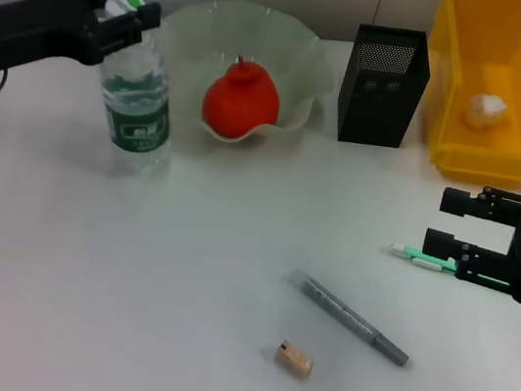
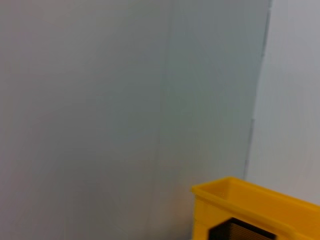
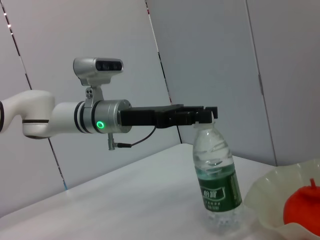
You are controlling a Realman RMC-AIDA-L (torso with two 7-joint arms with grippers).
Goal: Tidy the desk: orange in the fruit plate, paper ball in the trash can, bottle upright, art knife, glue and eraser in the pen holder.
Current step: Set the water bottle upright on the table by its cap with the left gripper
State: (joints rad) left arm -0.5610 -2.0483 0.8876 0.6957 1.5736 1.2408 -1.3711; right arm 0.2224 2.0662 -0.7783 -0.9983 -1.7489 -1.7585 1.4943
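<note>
the white worktop (image 1: 123, 313) carries several loose things. near the front lies the small tan eraser (image 1: 294, 360) with a dark mark at one end, and just beyond it a grey pen-like tool (image 1: 355, 321) lies slantwise; whether it is the art knife cannot be told. a green and white stick (image 1: 421, 258) lies further to the right, partly hidden behind the right gripper (image 1: 451, 226).

at the back stand the black mesh pen holder (image 1: 384, 86) and, just beside it on the right, the yellow trash can (image 1: 501, 85), with the white paper ball (image 1: 486, 109) lying inside. the orange (image 1: 240, 103) sits in the pale green fruit plate (image 1: 302, 58), left of the pen holder. nothing lies between the loose things and the pen holder.

the bottle (image 1: 136, 102) stands upright just left of the fruit plate. its green label has white writing too small to read. the left gripper (image 1: 126, 11) reaches in level from the left, its jaws set to either side of the white and green cap; the right wrist view shows them at the cap, and whether they clamp it or merely flank it cannot be told.

the right gripper hovers over the right side of the worktop, jaws spread wide and holding nothing, with the green and white stick just below them. the eraser and the grey tool lie well apart from it.
</note>
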